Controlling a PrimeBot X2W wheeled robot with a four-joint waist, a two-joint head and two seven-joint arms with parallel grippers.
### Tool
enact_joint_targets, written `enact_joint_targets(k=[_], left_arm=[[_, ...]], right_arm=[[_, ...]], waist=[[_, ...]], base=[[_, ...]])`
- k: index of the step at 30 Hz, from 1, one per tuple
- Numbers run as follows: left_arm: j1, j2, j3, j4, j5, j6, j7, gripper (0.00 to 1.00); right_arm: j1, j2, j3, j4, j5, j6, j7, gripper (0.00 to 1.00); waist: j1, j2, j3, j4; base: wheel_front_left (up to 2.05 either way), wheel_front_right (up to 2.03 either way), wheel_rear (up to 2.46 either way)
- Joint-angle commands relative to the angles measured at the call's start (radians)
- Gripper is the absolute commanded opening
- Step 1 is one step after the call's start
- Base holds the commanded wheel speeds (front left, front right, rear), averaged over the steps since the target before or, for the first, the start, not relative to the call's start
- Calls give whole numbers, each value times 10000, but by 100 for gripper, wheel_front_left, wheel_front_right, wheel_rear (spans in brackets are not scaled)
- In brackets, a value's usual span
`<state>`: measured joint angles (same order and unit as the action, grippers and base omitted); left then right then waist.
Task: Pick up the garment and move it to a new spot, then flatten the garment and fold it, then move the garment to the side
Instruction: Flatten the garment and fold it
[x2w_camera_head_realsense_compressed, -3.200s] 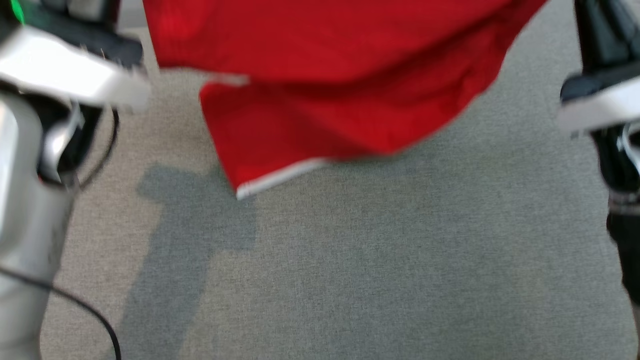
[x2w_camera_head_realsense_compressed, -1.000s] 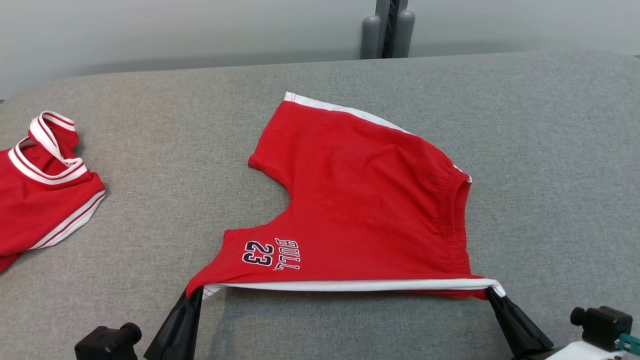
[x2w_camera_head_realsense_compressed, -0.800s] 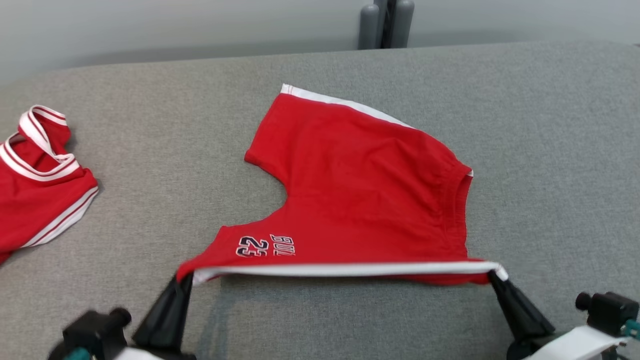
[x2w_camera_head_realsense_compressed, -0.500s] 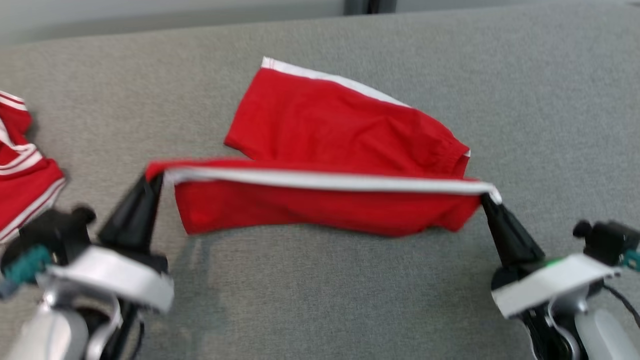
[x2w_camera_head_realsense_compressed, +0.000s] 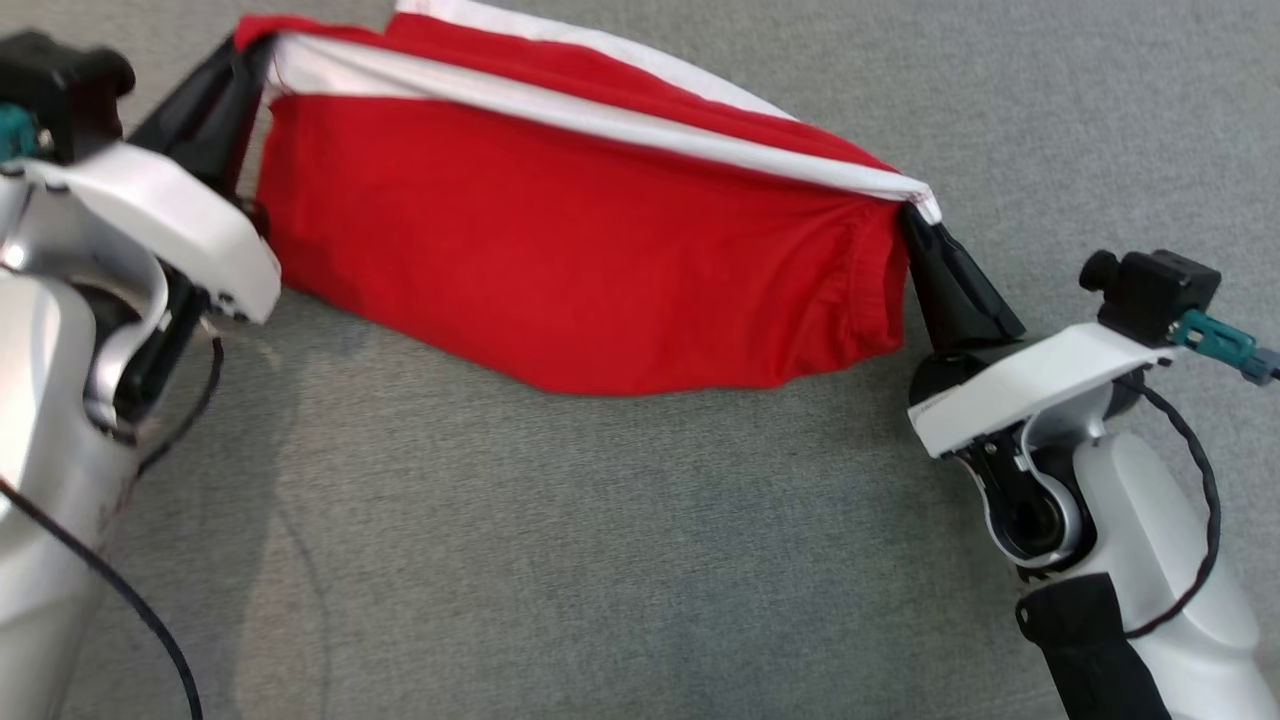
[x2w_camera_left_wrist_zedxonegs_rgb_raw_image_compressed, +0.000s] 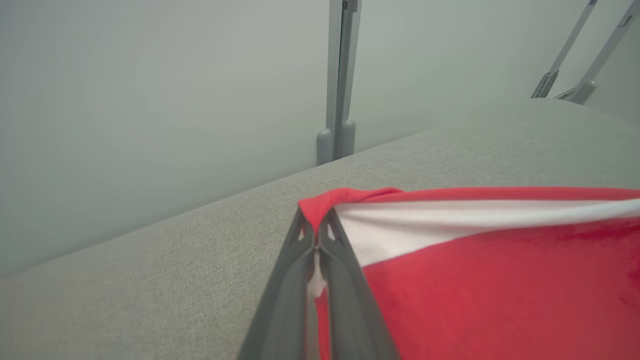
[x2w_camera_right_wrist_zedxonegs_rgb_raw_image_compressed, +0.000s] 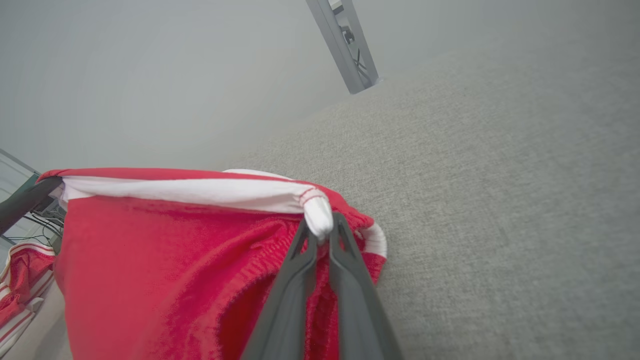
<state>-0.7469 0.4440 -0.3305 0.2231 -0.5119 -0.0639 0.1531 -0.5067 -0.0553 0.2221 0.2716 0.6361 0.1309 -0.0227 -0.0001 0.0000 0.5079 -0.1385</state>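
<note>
The garment (x2w_camera_head_realsense_compressed: 580, 250) is a pair of red shorts with white side stripes, held up off the grey surface and stretched between both grippers along its white-striped edge. My left gripper (x2w_camera_head_realsense_compressed: 255, 55) is shut on the garment's left corner (x2w_camera_left_wrist_zedxonegs_rgb_raw_image_compressed: 315, 210), at the upper left of the head view. My right gripper (x2w_camera_head_realsense_compressed: 910, 215) is shut on the right corner by the elastic waistband (x2w_camera_right_wrist_zedxonegs_rgb_raw_image_compressed: 320, 220). The red cloth hangs down in a sheet beneath the taut edge. The far half of the garment (x2w_camera_head_realsense_compressed: 640, 75) trails behind the lifted edge.
The grey fabric surface (x2w_camera_head_realsense_compressed: 620, 540) stretches all around. A second red garment with white stripes (x2w_camera_right_wrist_zedxonegs_rgb_raw_image_compressed: 20, 285) lies at the far left in the right wrist view. A grey post (x2w_camera_left_wrist_zedxonegs_rgb_raw_image_compressed: 340, 80) stands against the pale wall behind the surface.
Both grippers have lowered the near edge of the garment and carried it away over its far half. The head camera has tilted down, so the scene has shifted.
</note>
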Motion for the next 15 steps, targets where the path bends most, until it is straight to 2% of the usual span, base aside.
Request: enact_joint_targets(k=[1, 6, 13, 14, 15], left_arm=[[-236, 15, 19, 179, 69, -50, -89, 0], [-1493, -324, -393, 1857, 127, -392, -424, 0], [-2676, -726, -786, 4039, -137, -593, -846, 0], [-2770, -769, -840, 4262, -168, -613, -911, 21], [-2841, -862, -871, 4497, -291, -633, -954, 80]], right_arm=[[-136, -19, 10, 88, 100, -3, -105, 0], [-680, 10, 295, 702, 451, -3, -522, 0], [-1076, 26, 955, 1333, 1042, -3, -978, 0], [-1100, 27, 1026, 1403, 1128, -3, -1017, 0], [-1134, 30, 1132, 1461, 1211, -3, -1083, 16]], waist=[[1, 0, 299, -285], [1, 0, 657, -578], [1, 0, 881, -888], [1, 0, 889, -911], [1, 0, 886, -930]], base=[[0, 0, 0], [0, 0, 0], [0, 0, 0], [0, 0, 0], [0, 0, 0]])
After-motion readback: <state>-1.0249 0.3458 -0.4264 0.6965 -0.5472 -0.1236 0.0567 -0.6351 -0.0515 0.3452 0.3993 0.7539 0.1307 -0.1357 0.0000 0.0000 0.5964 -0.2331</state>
